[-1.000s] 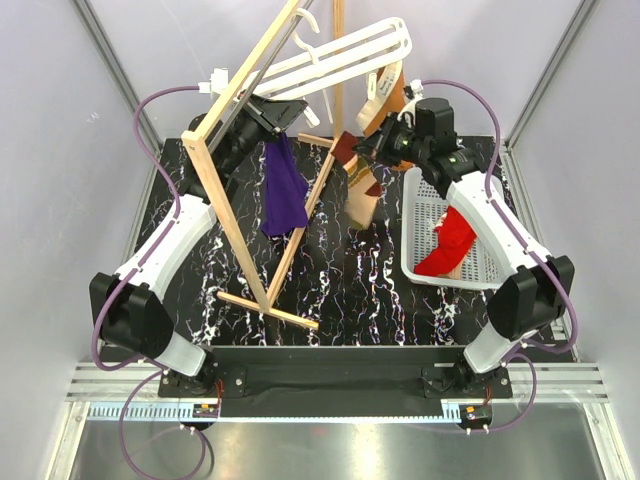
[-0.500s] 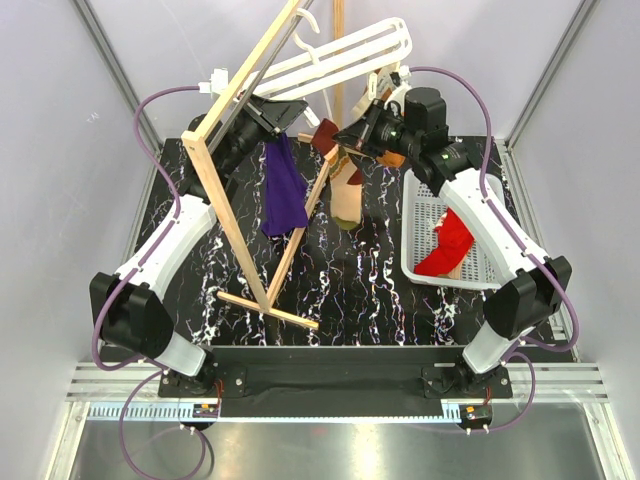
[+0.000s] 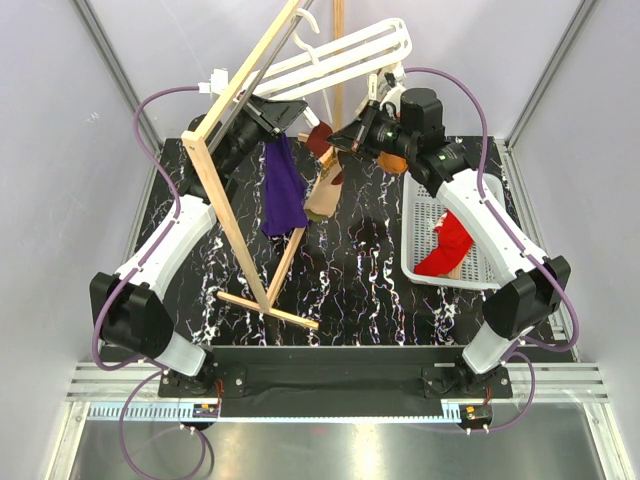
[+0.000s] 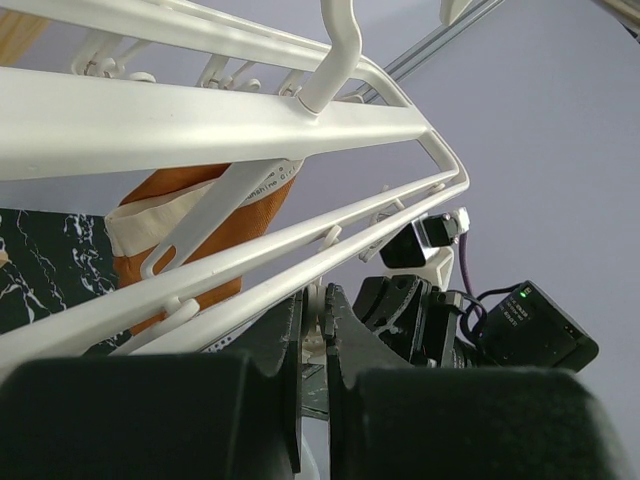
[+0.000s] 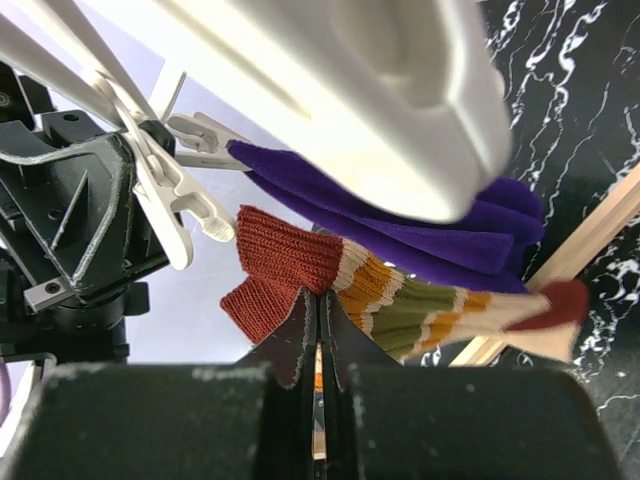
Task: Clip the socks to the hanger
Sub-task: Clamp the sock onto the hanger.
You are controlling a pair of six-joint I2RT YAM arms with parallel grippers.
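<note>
The white hanger [image 3: 340,55] hangs tilted from the wooden stand. My left gripper [image 3: 292,113] is up under it, shut on a small white peg [image 4: 322,303] below the hanger's bars [image 4: 200,120]. A purple sock [image 3: 283,190] hangs next to that gripper. My right gripper [image 3: 338,140] is shut on the rust cuff of a striped sock [image 5: 400,300], which dangles [image 3: 322,187] just right of the purple sock [image 5: 420,235]. An open white peg [image 5: 175,195] sits left of the cuff. An orange sock [image 4: 190,215] is pegged to the hanger. A red sock [image 3: 447,245] lies in the basket.
The tall wooden A-frame stand [image 3: 235,200] leans across the left half of the black marbled table [image 3: 370,280]. A white perforated basket [image 3: 480,270] stands at the right under my right arm. Grey walls close in the sides and back.
My right gripper has carried the striped sock left and upward, from beside the basket to just by the purple sock and my left gripper. The left arm has stayed put.
</note>
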